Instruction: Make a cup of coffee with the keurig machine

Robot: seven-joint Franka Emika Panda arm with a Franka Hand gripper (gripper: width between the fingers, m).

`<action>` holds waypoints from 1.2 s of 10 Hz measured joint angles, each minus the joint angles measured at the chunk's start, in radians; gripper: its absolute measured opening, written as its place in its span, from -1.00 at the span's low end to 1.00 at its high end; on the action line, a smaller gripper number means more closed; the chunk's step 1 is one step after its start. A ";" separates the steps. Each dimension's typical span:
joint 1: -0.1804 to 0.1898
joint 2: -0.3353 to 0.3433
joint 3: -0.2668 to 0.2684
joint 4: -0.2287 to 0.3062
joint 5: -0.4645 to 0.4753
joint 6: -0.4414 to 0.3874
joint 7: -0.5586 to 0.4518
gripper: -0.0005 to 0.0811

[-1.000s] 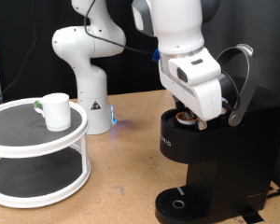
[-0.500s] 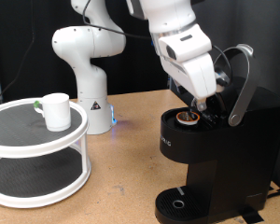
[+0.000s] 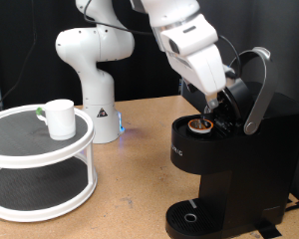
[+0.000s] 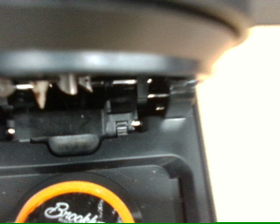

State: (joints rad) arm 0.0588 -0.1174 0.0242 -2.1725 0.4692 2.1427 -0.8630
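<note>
The keurig machine (image 3: 229, 169) stands at the exterior view's right with its silver-grey lid handle (image 3: 257, 95) raised. A pod with an orange rim (image 3: 199, 125) sits in the open pod holder. It also shows close up in the wrist view (image 4: 79, 205), below the lid's black underside (image 4: 103, 103). My gripper (image 3: 217, 103) hangs just above and to the right of the pod, between holder and lid, with nothing seen between its fingers. The white cup (image 3: 60, 118) stands on the top of a round white rack at the left, far from the gripper.
The two-tier white rack (image 3: 40, 164) fills the exterior view's left. The base of my own white robot arm stands behind on the wooden table (image 3: 130, 189). The machine's round drip tray (image 3: 189, 217) sits at its foot with no cup on it.
My gripper has lifted a little, above and to the right of the pod in the holder. The cup and the machine have not moved.
</note>
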 joint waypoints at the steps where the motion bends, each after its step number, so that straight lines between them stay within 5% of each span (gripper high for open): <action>1: -0.006 -0.016 -0.017 0.013 0.022 -0.036 -0.021 0.98; 7: -0.028 -0.090 -0.081 0.096 0.037 -0.204 -0.028 0.98; 12: -0.019 -0.089 -0.056 0.100 0.038 -0.200 -0.010 0.98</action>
State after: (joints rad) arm 0.0402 -0.2060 -0.0321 -2.0722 0.5076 1.9424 -0.8728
